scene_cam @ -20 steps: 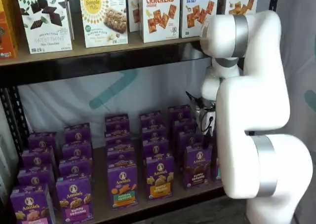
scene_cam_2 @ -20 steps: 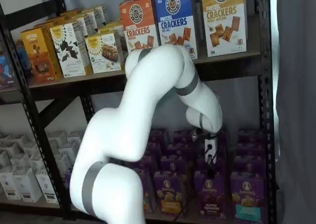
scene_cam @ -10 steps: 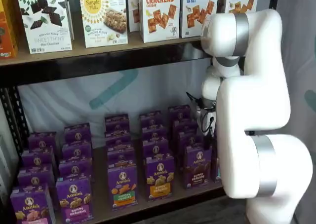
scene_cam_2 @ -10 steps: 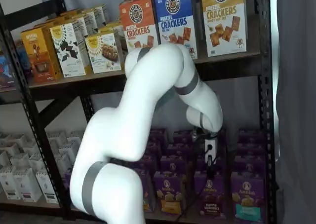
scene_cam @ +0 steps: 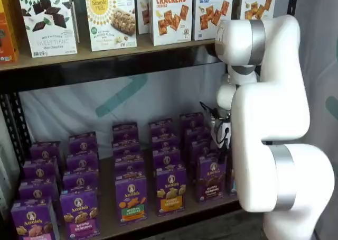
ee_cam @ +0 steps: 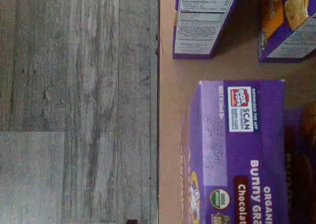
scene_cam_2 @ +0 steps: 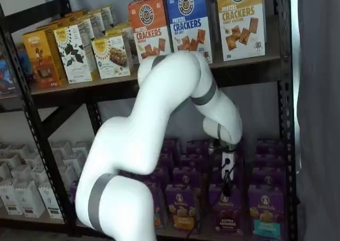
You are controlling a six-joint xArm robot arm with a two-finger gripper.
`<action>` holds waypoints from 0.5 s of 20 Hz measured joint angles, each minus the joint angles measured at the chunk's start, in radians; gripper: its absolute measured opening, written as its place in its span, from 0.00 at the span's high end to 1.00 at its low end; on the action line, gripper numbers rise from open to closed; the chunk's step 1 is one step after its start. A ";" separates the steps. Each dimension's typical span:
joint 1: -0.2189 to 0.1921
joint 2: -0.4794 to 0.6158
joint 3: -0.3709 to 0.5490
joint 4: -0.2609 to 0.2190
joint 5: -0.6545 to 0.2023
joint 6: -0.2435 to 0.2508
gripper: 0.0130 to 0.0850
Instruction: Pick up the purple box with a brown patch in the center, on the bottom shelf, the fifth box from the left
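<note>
- The purple box (scene_cam: 212,176) stands at the front of the bottom shelf (scene_cam: 105,224), in the lower right of both shelf views.
- The gripper (scene_cam_2: 227,183) hangs just above it; I cannot tell if the jaws are apart.
- The wrist view shows the box top (ee_cam: 242,150) near the shelf edge.

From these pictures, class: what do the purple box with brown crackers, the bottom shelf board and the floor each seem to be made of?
The purple box: probably thin printed cardboard with a slight sheen; it has sharp folded edges and printed labels.
The bottom shelf: likely matte pressed fibreboard or wood; it is plain tan, with no visible grain.
The floor: grey wood-look planks, maybe vinyl or laminate; streaky grain and straight seams show.
</note>
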 joint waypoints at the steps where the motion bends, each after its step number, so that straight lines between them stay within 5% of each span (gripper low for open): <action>1: -0.002 0.006 -0.009 0.005 0.007 -0.006 0.00; 10: -0.012 0.082 -0.121 0.030 0.049 -0.031 0.00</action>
